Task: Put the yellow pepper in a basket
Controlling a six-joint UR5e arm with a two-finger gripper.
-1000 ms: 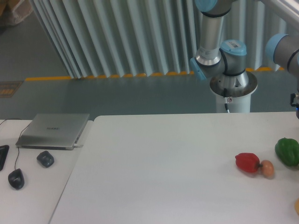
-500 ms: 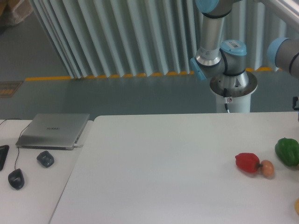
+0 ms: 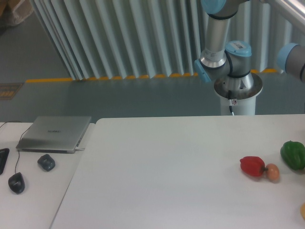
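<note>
Arm (image 3: 220, 36) rises from its base behind the table (image 3: 167, 167), hand outside the view, state unknown.

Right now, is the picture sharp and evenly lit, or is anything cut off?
In the fixed camera view, light is soft and even, with faint shadows under the red pepper and green pepper; the image is slightly soft; the yellow pepper is cropped at the right edge; no end effector shows.

White tabletop (image 3: 167, 171) filling the foreground, a second lighter desk (image 3: 28, 191) butting against its left edge. Grey-green floor (image 3: 119, 98) running behind, a yellow-striped line (image 3: 109, 77) crossing it. Pale ribbed curtain wall (image 3: 124, 33) closing the back. Light staying even, diffuse.
</note>
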